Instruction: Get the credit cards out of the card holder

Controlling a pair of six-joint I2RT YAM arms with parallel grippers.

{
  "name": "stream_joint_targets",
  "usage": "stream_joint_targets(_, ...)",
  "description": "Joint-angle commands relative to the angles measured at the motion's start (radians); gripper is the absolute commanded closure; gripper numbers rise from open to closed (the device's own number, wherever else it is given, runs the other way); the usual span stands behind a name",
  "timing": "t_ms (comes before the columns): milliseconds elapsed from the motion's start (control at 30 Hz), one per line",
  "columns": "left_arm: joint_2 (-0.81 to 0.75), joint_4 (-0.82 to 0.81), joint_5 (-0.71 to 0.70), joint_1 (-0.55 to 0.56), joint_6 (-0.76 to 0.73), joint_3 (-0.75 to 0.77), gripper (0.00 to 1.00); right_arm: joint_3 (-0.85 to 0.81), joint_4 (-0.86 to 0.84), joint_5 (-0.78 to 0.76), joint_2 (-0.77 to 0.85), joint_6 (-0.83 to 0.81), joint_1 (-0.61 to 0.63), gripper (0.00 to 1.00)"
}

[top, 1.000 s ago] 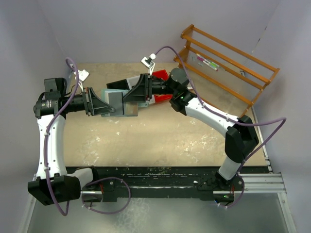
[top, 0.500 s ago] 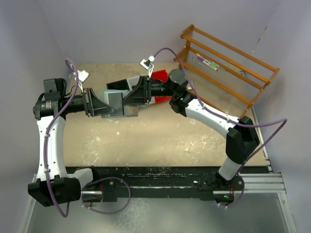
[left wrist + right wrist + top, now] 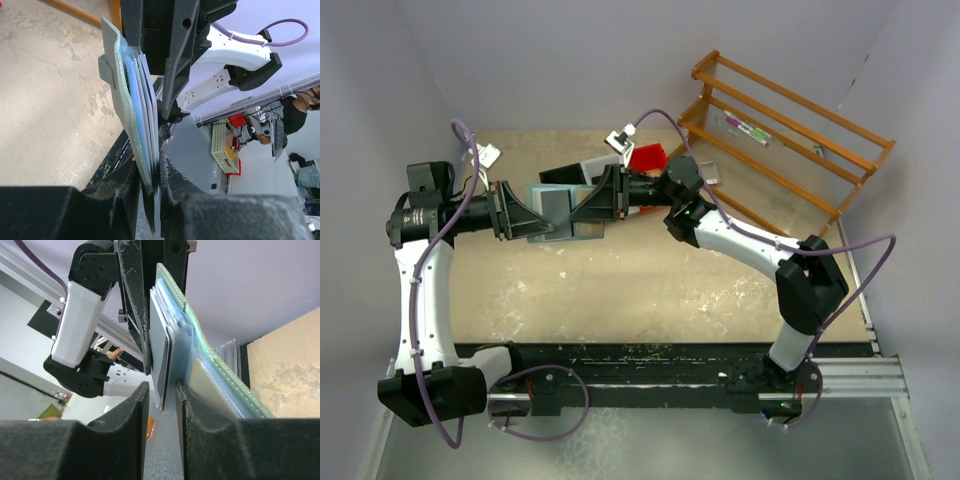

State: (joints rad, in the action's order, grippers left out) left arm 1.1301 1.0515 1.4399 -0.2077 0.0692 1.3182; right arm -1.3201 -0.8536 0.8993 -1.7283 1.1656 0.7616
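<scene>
A mint-green card holder [image 3: 560,208] is held up between two robot arms, above the tabletop [image 3: 650,290]
The left claw [image 3: 150,177] is clamped on one edge of the card holder. The right claw [image 3: 162,397] has a finger either side of a grey-white credit card [image 3: 161,350] standing out of a clear pocket; whether it pinches the card cannot be told

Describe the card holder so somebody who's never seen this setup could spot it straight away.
On the table, left of the wooden rack, the two arms meet above the far left part. The card holder is held up there, pinched in the left gripper. It is the pale mint-green wallet fanning clear pocket pages, unlike the solid red bin nearby.
</scene>
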Motion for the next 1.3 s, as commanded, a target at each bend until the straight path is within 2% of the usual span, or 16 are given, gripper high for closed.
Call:
stream_joint_targets(0, -0.024, -0.037, 0.098, 0.012, 0.011, 0.032, 0.79, -0.052, -0.089, -0.024, -0.033, 0.043, 0.054, 0.73)
stream_joint_targets(133, -0.018, -0.029, 0.027, 0.011, -0.007, 0.025, 0.78, -0.053, -0.057, -0.033, -0.032, 0.038, 0.056, 0.80)
stream_joint_targets(333, -0.013, 0.001, -0.046, 0.012, -0.051, 0.030, 0.69, -0.073, 0.097, -0.086, -0.022, -0.074, 0.059, 0.91)
stream_joint_targets(433, -0.012, 0.014, -0.033, 0.011, -0.064, 0.033, 0.67, -0.064, 0.083, -0.088, -0.019, -0.070, 0.059, 1.00)
stream_joint_targets(600, -0.005, 0.016, 0.031, 0.012, -0.065, 0.026, 0.65, -0.026, -0.034, -0.069, -0.016, -0.024, 0.059, 1.00)
stream_joint_targets(700, -0.001, 0.022, 0.070, 0.011, -0.067, 0.024, 0.68, -0.011, -0.089, -0.046, -0.018, 0.031, 0.059, 1.00)
stream_joint_targets(933, -0.002, 0.023, 0.122, 0.011, -0.065, 0.044, 0.81, 0.035, -0.168, 0.007, 0.001, 0.071, 0.045, 1.00)
stream_joint_targets(1067, -0.003, 0.023, 0.132, 0.012, -0.064, 0.049, 0.88, 0.078, -0.281, 0.036, 0.003, 0.139, 0.034, 1.00)
stream_joint_targets(1267, 0.000, 0.026, 0.126, 0.012, -0.063, 0.053, 0.89, 0.109, -0.323, 0.030, 0.008, 0.166, 0.028, 1.00)
